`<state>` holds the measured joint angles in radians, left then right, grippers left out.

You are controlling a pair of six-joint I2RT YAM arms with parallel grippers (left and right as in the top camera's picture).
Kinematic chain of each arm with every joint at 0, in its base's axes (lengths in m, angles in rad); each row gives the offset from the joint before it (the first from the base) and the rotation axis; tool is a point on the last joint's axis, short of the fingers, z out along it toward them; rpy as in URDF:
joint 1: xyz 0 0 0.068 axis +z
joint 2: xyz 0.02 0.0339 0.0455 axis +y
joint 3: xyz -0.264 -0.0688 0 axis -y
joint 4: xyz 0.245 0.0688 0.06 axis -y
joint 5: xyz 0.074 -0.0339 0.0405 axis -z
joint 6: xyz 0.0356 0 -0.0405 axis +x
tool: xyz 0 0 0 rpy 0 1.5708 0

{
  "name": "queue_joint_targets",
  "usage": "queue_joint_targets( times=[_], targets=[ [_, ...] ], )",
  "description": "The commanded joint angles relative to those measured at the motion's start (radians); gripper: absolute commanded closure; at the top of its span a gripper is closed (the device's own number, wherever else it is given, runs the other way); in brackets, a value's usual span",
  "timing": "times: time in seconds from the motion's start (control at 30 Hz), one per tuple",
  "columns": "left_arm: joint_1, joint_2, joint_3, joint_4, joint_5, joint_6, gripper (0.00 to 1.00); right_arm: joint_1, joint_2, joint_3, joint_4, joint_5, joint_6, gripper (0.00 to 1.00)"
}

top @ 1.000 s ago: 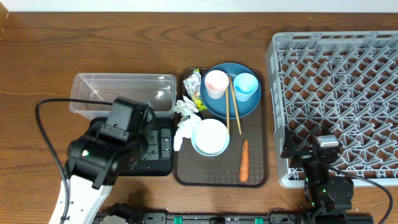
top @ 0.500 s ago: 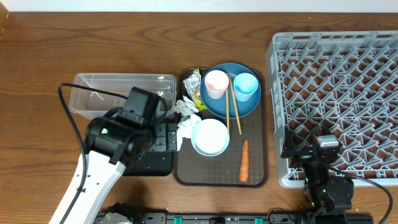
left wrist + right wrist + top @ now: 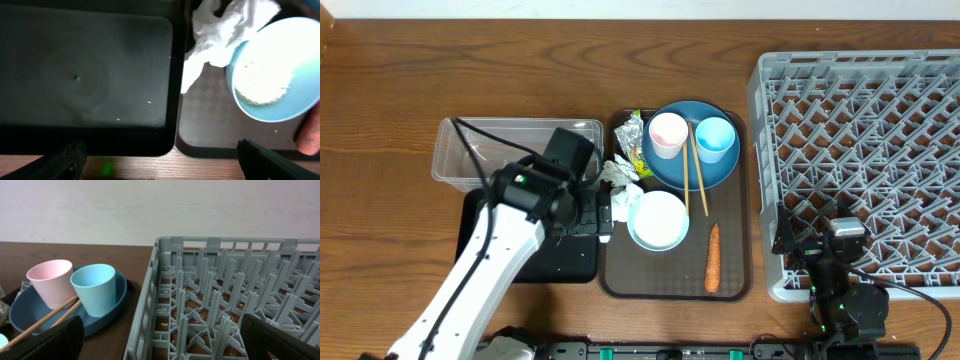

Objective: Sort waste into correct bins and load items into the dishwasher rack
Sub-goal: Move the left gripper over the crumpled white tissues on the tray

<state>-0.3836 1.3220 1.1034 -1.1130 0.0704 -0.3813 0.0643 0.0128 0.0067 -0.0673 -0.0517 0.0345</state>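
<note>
- The left arm [image 3: 505, 235] hides much of the black tray [image 3: 565, 262] and the clear tub's [image 3: 500, 150] near wall.
- The dishwasher rack [image 3: 860, 150] runs past the overhead view's right edge.
- The white bowl [image 3: 272, 70] is cut off at the left wrist view's right edge.

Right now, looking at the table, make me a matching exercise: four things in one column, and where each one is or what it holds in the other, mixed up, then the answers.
Things
1. pink cup
2. carrot
3. white bowl
4. clear tub

Places or states
A. lying flat on the brown tray
B. on the table, just beyond the black tray
C. holding white rice-like scraps
D. standing upright on the blue plate

Pairs: 1-D, 2-A, 3-C, 4-B
</note>
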Motion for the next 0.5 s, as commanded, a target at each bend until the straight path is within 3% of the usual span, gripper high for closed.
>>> queue_joint_targets(
  times=[0.0,0.47],
  targets=[
    [-0.008,0.031,-0.010,0.008,-0.019,-0.024,0.04,0.029,0.000,-0.001,-0.004,0.003,0.010,0.01],
    [-0.029,0.036,-0.011,0.098,-0.019,-0.024,0.14,0.029,0.000,-0.001,-0.004,0.003,0.010,0.01]
  ],
)
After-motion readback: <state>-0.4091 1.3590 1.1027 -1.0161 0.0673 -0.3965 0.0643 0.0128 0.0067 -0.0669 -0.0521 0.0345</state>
